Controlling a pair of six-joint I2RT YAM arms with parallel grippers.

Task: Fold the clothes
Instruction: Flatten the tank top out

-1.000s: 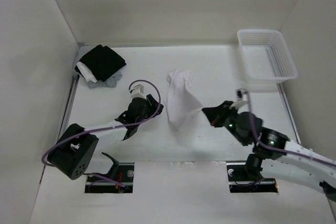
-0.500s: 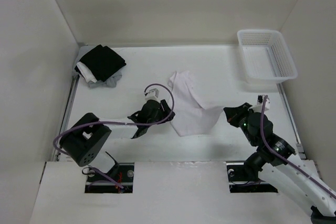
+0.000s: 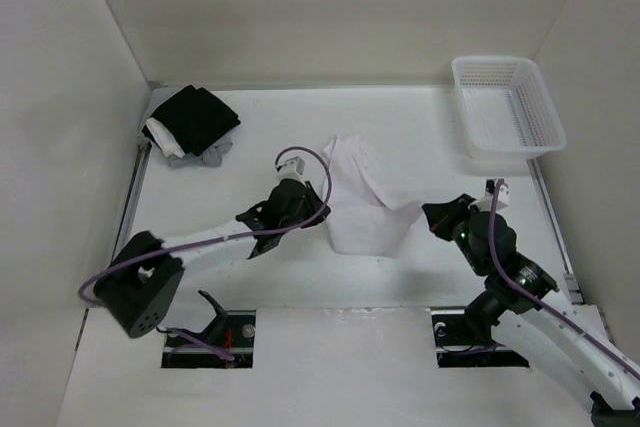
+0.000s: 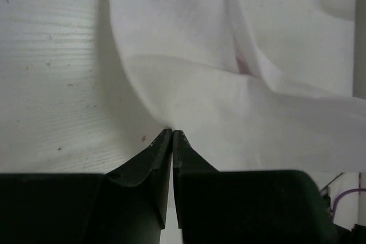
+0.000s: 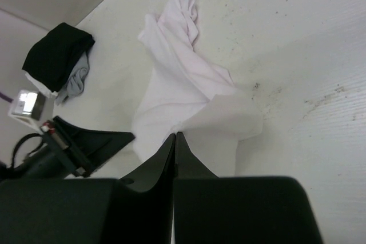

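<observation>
The top external camera sits above and behind the arm bases and looks steeply down over the whole table [image 3: 420, 127] to the far wall. The left wrist camera sights along the left gripper [image 4: 172, 132], close to the tabletop, its frame filled by the white garment [image 4: 240, 101]. The right wrist camera sits behind the right gripper [image 5: 175, 135], stands higher, and faces the far left corner. All three views share the garment.

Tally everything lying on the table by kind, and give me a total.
White garment: 1
Black, white and grey clothes pile: 1
White plastic basket: 1
Total: 3
</observation>
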